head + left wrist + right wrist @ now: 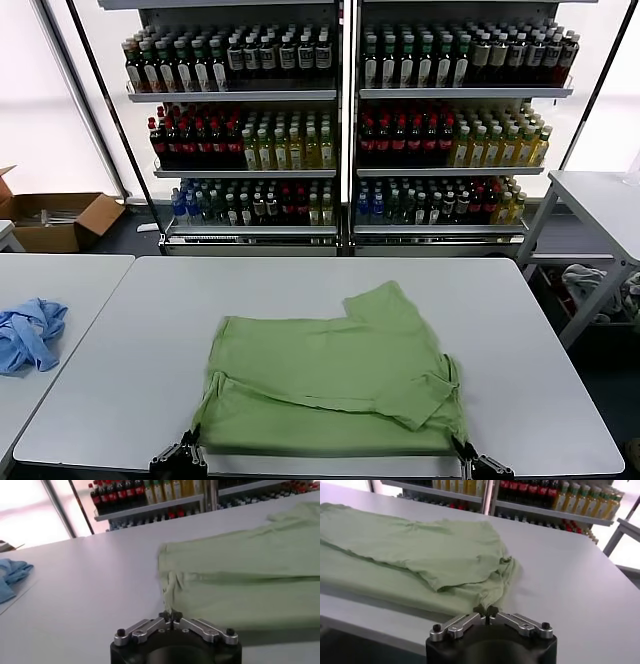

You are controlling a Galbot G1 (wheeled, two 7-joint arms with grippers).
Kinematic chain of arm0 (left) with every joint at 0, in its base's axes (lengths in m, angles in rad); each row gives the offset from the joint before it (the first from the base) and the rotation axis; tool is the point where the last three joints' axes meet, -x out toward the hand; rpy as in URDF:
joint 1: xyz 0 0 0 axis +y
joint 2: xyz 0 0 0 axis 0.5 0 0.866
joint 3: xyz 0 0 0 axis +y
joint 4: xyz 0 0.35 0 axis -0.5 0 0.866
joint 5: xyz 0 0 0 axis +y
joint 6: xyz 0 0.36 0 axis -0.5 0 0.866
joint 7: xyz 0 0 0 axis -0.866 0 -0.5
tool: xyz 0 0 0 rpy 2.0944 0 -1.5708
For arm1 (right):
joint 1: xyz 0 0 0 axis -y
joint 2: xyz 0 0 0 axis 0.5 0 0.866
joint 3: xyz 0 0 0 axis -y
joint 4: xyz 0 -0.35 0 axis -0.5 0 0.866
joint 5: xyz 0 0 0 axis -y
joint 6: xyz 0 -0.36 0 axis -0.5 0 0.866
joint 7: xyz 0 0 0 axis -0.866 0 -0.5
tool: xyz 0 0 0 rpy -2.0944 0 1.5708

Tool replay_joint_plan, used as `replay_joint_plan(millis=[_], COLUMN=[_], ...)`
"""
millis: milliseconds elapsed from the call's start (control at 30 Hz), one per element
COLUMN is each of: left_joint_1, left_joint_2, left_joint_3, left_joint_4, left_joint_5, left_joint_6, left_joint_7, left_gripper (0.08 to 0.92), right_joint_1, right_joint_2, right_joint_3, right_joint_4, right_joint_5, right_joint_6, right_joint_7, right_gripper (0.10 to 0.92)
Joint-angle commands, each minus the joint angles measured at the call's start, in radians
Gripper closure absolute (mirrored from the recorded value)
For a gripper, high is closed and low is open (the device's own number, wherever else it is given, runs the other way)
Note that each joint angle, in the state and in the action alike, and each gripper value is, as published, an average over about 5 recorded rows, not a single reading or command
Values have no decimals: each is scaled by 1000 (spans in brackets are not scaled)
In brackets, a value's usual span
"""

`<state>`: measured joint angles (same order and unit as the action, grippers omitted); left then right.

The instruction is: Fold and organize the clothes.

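Observation:
The light green polo shirt (335, 375) lies on the white table (300, 285), one sleeve folded inward, the other sticking out at the back right; collar, buttons and logo are hidden. My left gripper (190, 440) is at the table's front edge, shut on the shirt's near left corner; in the left wrist view the gripper (170, 615) pinches the cloth (240, 575). My right gripper (462, 445) is at the front edge too, shut on the near right corner; in the right wrist view the gripper (485, 613) pinches the cloth (420, 555).
A light blue garment (28, 335) lies on the neighbouring table at the left and shows in the left wrist view (11, 575). Shelves of bottles (340, 120) stand behind. A cardboard box (55, 220) sits far left. Another table (600, 200) is at the right.

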<state>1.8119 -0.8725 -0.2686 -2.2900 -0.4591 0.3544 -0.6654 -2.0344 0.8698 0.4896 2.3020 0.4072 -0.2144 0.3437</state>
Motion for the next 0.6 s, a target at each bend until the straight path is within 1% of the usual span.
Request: replay_joint_plan(millis=[33, 233, 333, 400, 467, 533, 600], left_joint_1=[91, 129, 106, 41, -62, -171, -265], left_joint_2=[5, 19, 23, 19, 12, 8, -1], left_joint_3=[-2, -7, -3, -2, -4, -11, -13], left_joint_4=[-95, -200, -257, -267, -247, -201, -135], left_joint_5=[46, 56, 56, 46, 19, -20, -53], left_joint_6=[19, 38, 45, 46, 44, 33, 21], left_joint_7=[-44, -61, -44, -15, 36, 114, 193], left_gripper=[801, 628, 541, 489, 429, 368, 316], right_joint_1=[-102, -187, -200, -146, -36, 131, 320], right_joint_2=[-1, -1, -7, -9, -10, -21, -36], right_joint_3=[22, 89, 147, 180, 199, 193, 164], right_joint_4=[73, 141, 184, 201, 195, 159, 89], right_joint_5=[42, 26, 29, 43, 82, 149, 220], right_joint_6=[-9, -1, 4, -2, -28, -65, -104], right_joint_7=[38, 60, 58, 48, 35, 24, 14], right_gripper=[742, 569, 482, 430, 370, 309, 261])
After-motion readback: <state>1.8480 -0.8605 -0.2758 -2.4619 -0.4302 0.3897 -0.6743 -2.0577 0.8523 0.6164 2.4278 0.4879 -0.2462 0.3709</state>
